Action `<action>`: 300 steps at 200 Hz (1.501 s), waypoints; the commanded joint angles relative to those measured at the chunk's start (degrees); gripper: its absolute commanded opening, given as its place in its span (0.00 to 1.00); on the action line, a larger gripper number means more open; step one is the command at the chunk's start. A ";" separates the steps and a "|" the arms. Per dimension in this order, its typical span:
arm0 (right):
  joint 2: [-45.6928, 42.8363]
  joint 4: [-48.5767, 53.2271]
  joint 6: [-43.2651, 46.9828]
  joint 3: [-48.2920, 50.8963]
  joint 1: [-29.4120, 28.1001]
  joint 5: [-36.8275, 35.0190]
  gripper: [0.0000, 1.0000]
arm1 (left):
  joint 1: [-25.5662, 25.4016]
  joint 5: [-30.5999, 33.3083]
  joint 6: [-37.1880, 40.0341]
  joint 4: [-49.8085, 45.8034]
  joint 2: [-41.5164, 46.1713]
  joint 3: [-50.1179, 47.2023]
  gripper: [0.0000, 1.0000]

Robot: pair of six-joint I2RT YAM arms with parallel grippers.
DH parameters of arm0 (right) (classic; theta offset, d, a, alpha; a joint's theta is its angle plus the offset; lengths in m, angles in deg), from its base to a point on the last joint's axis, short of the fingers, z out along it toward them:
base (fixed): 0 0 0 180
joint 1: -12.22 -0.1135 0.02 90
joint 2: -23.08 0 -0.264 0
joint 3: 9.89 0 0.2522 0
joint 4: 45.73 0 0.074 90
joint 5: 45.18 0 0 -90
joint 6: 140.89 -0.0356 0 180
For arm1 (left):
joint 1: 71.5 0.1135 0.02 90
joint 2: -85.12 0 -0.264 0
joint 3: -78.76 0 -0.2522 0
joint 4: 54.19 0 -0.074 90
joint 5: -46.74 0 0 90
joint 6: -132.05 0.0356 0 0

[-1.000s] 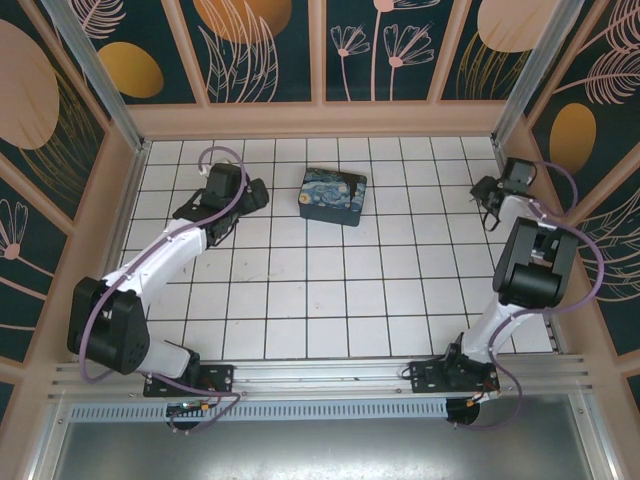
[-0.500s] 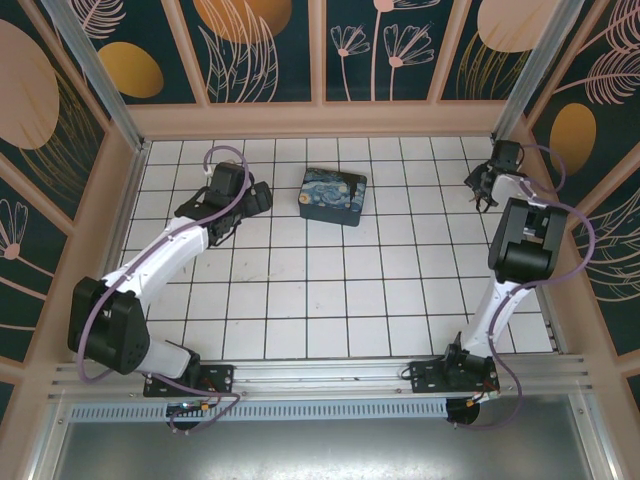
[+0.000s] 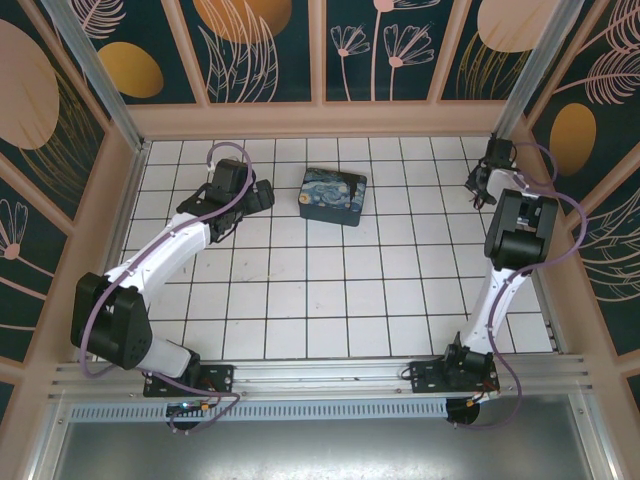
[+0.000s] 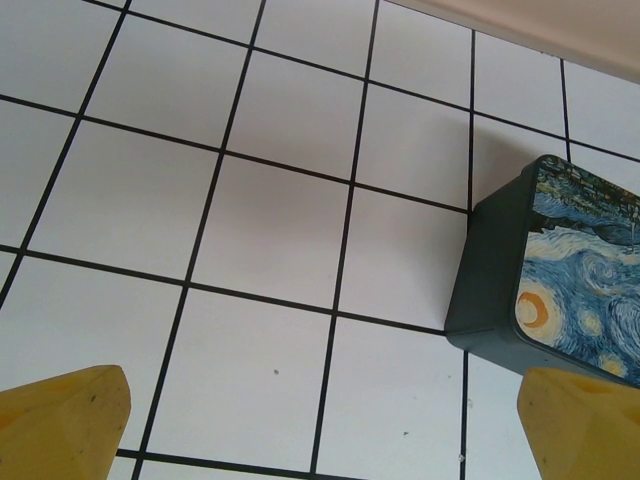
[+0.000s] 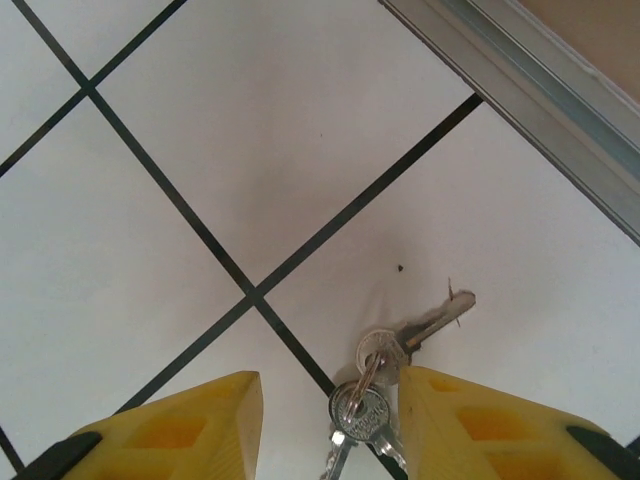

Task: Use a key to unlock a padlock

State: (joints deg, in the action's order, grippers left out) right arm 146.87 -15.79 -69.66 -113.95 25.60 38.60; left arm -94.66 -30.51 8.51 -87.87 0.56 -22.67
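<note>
A thin grey metal key (image 5: pixel 430 322) lies flat on the white tiles near the metal edge rail, joined by a ring to two more keys (image 5: pixel 362 410). My right gripper (image 5: pixel 328 400) hangs over this bunch at the table's far right corner (image 3: pixel 487 175). Its yellow fingers (image 5: pixel 190 425) stand apart with the key ring between them. The right finger rests beside the key's head, while the left one is clear of the bunch. My left gripper (image 3: pixel 262 195) is wide open over bare tiles (image 4: pixel 325 430), just left of the tin. The padlock is out of view.
A blue-and-yellow Starry Night tin (image 3: pixel 333 195) sits at the back middle of the table, its dark side wall (image 4: pixel 490 270) close to my left gripper's right finger. A metal rail (image 5: pixel 520 90) and the wooden wall border the keys' corner.
My right gripper has moved down at the far right corner and its fingers have drawn closer together around the key bunch. The left arm has barely shifted.
</note>
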 commanded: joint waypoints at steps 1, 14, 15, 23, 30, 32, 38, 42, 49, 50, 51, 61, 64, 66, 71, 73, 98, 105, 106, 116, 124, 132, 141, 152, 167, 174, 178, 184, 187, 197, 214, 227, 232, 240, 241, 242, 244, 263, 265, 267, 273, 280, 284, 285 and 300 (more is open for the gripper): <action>1.61 1.93 0.29 -2.32 -0.29 -1.64 0.38 | 0.31 1.90 1.50 -1.49 -0.54 2.20 0.99; 2.04 2.10 0.44 -2.59 -0.29 -2.00 0.37 | 0.31 2.01 1.72 -1.57 -0.44 2.38 0.99; 2.10 2.14 0.46 -2.64 -0.29 -1.98 0.37 | 0.31 2.01 1.72 -1.59 -0.44 2.40 0.99; 2.37 2.31 0.65 -2.85 -0.29 -2.19 0.36 | 0.31 2.31 1.86 -1.76 -0.28 2.51 0.99; 2.65 2.47 0.74 -2.95 -0.28 -2.22 0.35 | 0.31 2.51 2.03 -1.87 -0.15 2.66 0.99; 2.61 2.45 0.79 -2.95 -0.27 -2.15 0.35 | 0.31 2.60 2.06 -1.94 -0.04 2.70 0.99; 2.69 2.41 0.75 -2.93 -0.20 -2.18 0.34 | 0.31 2.91 2.23 -2.01 0.13 2.77 0.99; 2.76 2.30 0.75 -2.95 -0.18 -2.16 0.34 | 0.31 3.16 2.24 -2.05 0.26 2.85 0.99; 2.84 2.19 0.68 -2.87 -0.20 -2.22 0.33 | 0.31 3.64 2.49 -2.09 0.50 2.94 0.99; 2.85 2.14 0.67 -2.86 -0.16 -2.22 0.33 | 0.31 3.66 2.50 -2.11 0.52 2.94 0.99; 2.86 2.12 0.66 -2.86 -0.18 -2.22 0.33 | 0.31 3.67 2.55 -2.13 0.52 2.94 0.99; 3.02 2.01 0.66 -2.99 -0.12 -2.24 0.31 | 0.31 3.94 2.79 -2.21 0.77 3.08 0.99; 3.10 1.96 0.72 -3.03 -0.12 -2.22 0.31 | 0.31 3.98 2.98 -2.30 0.79 3.12 0.99; 3.12 1.98 0.74 -3.04 -0.12 -2.15 0.30 | 0.31 4.02 2.96 -2.35 0.86 3.19 0.99; 3.29 2.01 0.83 -3.22 -0.12 -2.15 0.29 | 0.26 4.05 3.10 -2.52 0.88 3.34 0.99; 3.39 2.05 0.83 -3.26 -0.07 -2.14 0.28 | 0.30 4.08 3.06 -2.56 0.88 3.37 0.99; 3.44 2.18 1.34 -3.48 -0.07 -1.50 0.16 | 0.31 5.85 3.39 -2.76 1.81 3.43 0.99; 3.25 2.27 1.44 -3.34 -0.12 -1.60 0.14 | 0.31 6.87 3.85 -2.60 2.38 3.31 0.99; 3.19 2.27 1.45 -3.32 -0.12 -1.60 0.13 | 0.31 6.99 3.88 -2.59 2.42 3.30 0.99; 2.75 2.43 1.77 -2.92 -0.12 -1.70 0.08 | 0.30 8.21 4.63 -2.58 3.05 3.30 0.99; 2.24 2.37 1.92 -2.41 -0.12 -1.90 0.06 | 0.31 8.81 5.22 -2.65 3.49 3.51 0.99; 1.68 2.37 2.15 -1.72 -0.12 -2.31 0.06 | 0.31 9.34 5.90 -2.81 3.73 3.84 0.99; 0.73 2.06 2.45 -0.54 -0.14 -2.45 0.04 | 0.31 10.32 6.18 -3.31 3.87 4.36 0.99; -0.82 1.52 2.57 1.21 -0.20 -2.45 0.02 | 0.31 10.95 6.43 -3.61 4.03 4.95 0.99; -3.20 1.64 2.68 3.47 -0.51 -2.63 0.00 | 0.31 11.22 6.62 -3.63 4.37 5.47 0.99; -4.59 1.94 2.68 4.45 -0.85 -3.17 0.00 | 0.31 11.08 6.57 -3.55 4.49 5.62 0.99; -5.54 2.24 2.68 5.16 -1.17 -3.56 0.00 | 0.31 11.17 6.56 -3.56 4.61 5.67 0.99; -7.18 2.62 2.59 6.26 -1.73 -3.92 0.00 | 0.31 11.08 6.47 -3.56 4.65 5.75 0.99; -7.98 2.83 2.53 6.90 -2.11 -4.01 0.00 | 0.33 11.01 6.54 -3.48 4.66 5.81 0.99; -11.47 3.68 1.89 9.37 -3.78 -4.48 0.00 | 0.31 10.75 6.80 -3.30 4.42 5.85 0.99; -18.68 4.85 0.72 14.88 -8.01 -4.80 0.00 | 0.32 10.34 6.53 -3.13 3.42 6.06 0.99; -24.48 5.63 -0.89 19.69 -11.97 -3.84 0.01 | 0.31 9.68 5.26 -3.17 2.54 6.16 0.99; -26.78 6.13 -1.47 21.28 -13.63 -2.77 0.01 | 0.31 9.44 4.38 -3.47 2.18 6.39 0.99; -30.12 7.39 -2.73 23.60 -16.37 -1.77 0.01 | 0.31 8.96 3.35 -3.92 1.49 6.63 0.99; -30.55 7.56 -2.88 23.86 -16.72 -1.64 0.01 | 0.31 8.82 3.24 -3.95 1.41 6.63 0.99; -30.94 7.68 -3.00 24.12 -17.03 -1.53 0.01 | 0.31 8.71 3.14 -3.97 1.32 6.64 0.99; -31.78 8.06 -3.24 24.78 -17.81 -1.30 0.01 | 0.31 8.63 2.91 -3.91 1.12 6.64 0.99; -39.20 11.21 -6.22 30.29 -25.95 -0.76 0.01 | 0.35 7.54 1.35 -2.91 0.03 6.18 0.99; -39.97 11.69 -6.62 30.80 -26.94 -0.73 0.01 | 0.32 7.66 1.19 -2.44 0.01 5.91 0.98; -40.56 12.10 -6.98 31.35 -27.74 -0.86 0.01 | 0.26 7.71 1.13 -1.95 0.05 5.64 0.98; -42.66 13.81 -8.36 32.66 -30.37 -1.62 0.01 | 0.25 8.00 1.02 0.17 0.32 4.48 0.99; -44.84 15.36 -9.79 34.33 -33.33 -2.04 0.01 | 0.30 9.01 1.03 2.22 0.53 3.57 0.98; -46.06 16.23 -10.54 35.22 -34.96 -2.04 0.01 | 0.26 9.91 1.09 2.93 0.53 3.25 0.98; -46.34 16.50 -10.74 35.43 -35.34 -2.04 0.01 | 0.28 10.14 1.10 3.08 0.53 3.23 0.98; -50.28 19.45 -14.32 38.29 -40.87 -1.33 0.01 | 0.31 12.68 1.71 3.43 -0.66 4.26 0.98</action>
State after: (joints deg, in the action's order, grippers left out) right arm 101.28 -5.45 -76.50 -80.27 -9.26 37.36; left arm -94.66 -21.39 10.89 -88.35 0.91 -18.62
